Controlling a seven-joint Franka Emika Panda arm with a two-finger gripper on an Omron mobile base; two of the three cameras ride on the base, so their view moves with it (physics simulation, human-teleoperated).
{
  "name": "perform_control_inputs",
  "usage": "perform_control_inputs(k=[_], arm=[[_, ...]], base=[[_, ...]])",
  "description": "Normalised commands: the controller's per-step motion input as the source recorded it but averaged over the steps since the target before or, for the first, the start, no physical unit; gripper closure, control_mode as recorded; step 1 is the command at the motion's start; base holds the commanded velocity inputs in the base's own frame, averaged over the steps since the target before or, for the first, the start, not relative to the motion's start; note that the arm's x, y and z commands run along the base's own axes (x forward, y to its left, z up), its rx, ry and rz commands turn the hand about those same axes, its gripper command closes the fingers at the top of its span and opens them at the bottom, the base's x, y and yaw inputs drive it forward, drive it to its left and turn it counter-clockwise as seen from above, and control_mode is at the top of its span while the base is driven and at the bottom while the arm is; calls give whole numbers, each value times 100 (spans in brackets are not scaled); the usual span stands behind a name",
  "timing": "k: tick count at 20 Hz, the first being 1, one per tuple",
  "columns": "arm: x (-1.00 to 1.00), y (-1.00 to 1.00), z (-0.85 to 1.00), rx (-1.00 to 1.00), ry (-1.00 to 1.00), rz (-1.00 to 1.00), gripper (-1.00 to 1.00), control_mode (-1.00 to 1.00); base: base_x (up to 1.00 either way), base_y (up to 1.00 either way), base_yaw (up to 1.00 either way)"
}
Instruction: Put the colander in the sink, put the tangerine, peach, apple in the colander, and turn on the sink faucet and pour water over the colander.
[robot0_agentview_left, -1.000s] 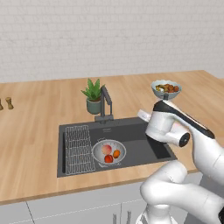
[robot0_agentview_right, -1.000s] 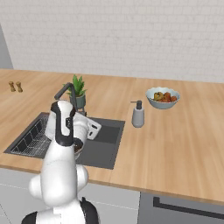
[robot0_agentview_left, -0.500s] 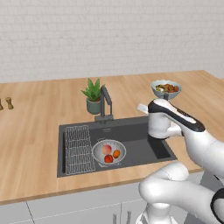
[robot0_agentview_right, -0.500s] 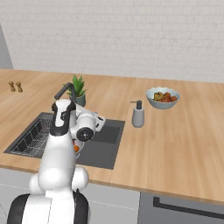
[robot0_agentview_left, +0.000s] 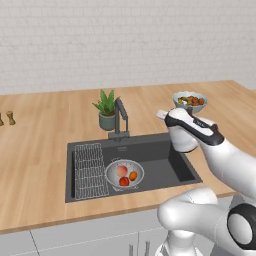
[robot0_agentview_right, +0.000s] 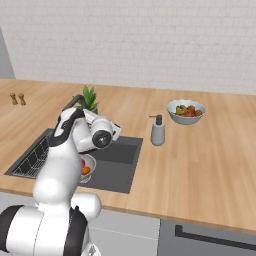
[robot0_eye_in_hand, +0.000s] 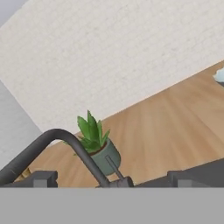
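Note:
The whitish colander (robot0_agentview_left: 125, 174) sits in the dark sink (robot0_agentview_left: 160, 150) beside the wire rack. Inside it lie the peach (robot0_agentview_left: 121, 170), the tangerine (robot0_agentview_left: 133, 175) and the red apple (robot0_agentview_left: 124, 181). The dark faucet (robot0_agentview_left: 120, 118) stands at the sink's back edge, with no water visible. My gripper (robot0_agentview_left: 161, 115) hangs above the sink's right half, level with the faucet and to its right, apart from it. In the hand view the faucet's bent neck (robot0_eye_in_hand: 65, 142) crosses close in front of the gripper (robot0_eye_in_hand: 116, 178), which is open and holds nothing. My arm hides part of the colander (robot0_agentview_right: 89, 164).
A potted plant (robot0_agentview_left: 106, 112) stands just behind the faucet. A soap dispenser (robot0_agentview_right: 158, 131) is right of the sink, and a blue-grey bowl of fruit (robot0_agentview_left: 189, 101) sits further back right. Two small shakers (robot0_agentview_left: 7, 119) stand far left.
The hand has risen from low over the sink's right side and turned toward the faucet. The colander and its fruit have stayed put. The jaws have stayed open.

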Motion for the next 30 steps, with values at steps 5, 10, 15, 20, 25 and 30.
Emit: perform_control_inputs(k=[5, 10, 15, 20, 25, 30], arm=[[0, 19, -42, 0, -2, 0, -100, -100], [0, 17, -47, 0, 0, 0, -100, -100], [0, 11, -38, 0, -2, 0, -100, -100], [0, 12, -26, 0, 0, 0, -100, -100], [2, 16, -23, 0, 0, -1, -100, -100], [0, 27, -29, 0, 0, -1, -100, -100]], base=[[0, 0, 0], [0, 0, 0], [0, 0, 0], [0, 0, 0], [0, 0, 0], [0, 0, 0]])
